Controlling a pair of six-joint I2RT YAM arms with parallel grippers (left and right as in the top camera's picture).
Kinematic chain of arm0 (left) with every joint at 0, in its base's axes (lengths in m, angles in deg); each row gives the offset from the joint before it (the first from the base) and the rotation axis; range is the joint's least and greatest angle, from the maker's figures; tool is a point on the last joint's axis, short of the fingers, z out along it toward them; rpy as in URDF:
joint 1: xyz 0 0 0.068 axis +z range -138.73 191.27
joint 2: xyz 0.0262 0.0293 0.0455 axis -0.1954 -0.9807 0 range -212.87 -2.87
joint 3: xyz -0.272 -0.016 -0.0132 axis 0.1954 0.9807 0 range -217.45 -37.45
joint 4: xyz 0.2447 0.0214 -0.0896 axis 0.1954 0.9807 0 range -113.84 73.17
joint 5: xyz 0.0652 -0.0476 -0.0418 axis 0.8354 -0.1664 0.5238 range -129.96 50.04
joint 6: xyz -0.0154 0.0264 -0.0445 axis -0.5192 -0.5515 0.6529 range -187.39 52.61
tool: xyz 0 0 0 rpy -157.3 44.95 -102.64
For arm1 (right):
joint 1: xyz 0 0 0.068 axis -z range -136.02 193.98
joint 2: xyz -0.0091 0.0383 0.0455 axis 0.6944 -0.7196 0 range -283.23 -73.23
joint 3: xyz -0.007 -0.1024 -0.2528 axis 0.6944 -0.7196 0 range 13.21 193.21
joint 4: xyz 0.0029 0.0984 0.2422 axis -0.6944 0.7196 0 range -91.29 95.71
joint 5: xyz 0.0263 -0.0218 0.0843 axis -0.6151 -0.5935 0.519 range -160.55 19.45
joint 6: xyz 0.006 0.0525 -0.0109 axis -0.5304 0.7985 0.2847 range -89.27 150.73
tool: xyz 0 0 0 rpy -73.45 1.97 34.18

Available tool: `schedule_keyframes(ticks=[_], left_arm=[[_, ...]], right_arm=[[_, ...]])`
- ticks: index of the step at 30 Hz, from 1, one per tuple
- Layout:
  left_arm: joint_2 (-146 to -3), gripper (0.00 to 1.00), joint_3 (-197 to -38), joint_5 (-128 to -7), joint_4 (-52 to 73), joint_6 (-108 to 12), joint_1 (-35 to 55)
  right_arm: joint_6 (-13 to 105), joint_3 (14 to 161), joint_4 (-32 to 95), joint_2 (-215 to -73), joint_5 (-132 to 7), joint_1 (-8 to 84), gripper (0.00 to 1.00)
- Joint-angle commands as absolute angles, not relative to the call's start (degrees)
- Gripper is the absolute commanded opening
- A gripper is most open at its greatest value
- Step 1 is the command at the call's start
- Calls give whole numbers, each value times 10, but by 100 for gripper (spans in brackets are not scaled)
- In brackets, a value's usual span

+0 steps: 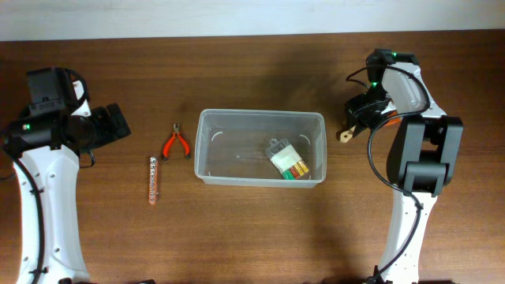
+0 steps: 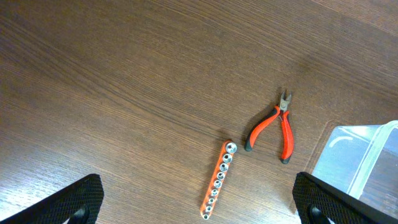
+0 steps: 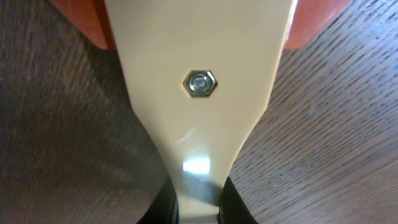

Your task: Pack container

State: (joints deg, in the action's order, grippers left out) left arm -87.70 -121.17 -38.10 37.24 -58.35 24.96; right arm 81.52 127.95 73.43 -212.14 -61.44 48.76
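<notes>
Clear container (image 1: 260,113) mid-frame holds one small case (image 1: 286,160). Your left gripper (image 2: 198,188) gapes; right gripper (image 3: 198,210) clamps cream tool (image 3: 199,56).

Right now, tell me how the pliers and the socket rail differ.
The pliers have two orange handles splayed apart and a small metal nose; the socket rail is one straight orange bar carrying a row of silver sockets. The pliers lie nearer the container; the socket rail lies farther from it. Both rest on the table, outside the container, untouched.
</notes>
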Motion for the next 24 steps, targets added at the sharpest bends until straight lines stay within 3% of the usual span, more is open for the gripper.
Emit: schedule_keyframes(ticks=[1,24], left_arm=[[-866,99,-1210,-388,372,-578,253],[-866,99,-1210,-387,372,-578,253]], right_arm=[[800,1274,733,-2128,-637,485,4],[686,1290,733,-2075,-703,485,4]])
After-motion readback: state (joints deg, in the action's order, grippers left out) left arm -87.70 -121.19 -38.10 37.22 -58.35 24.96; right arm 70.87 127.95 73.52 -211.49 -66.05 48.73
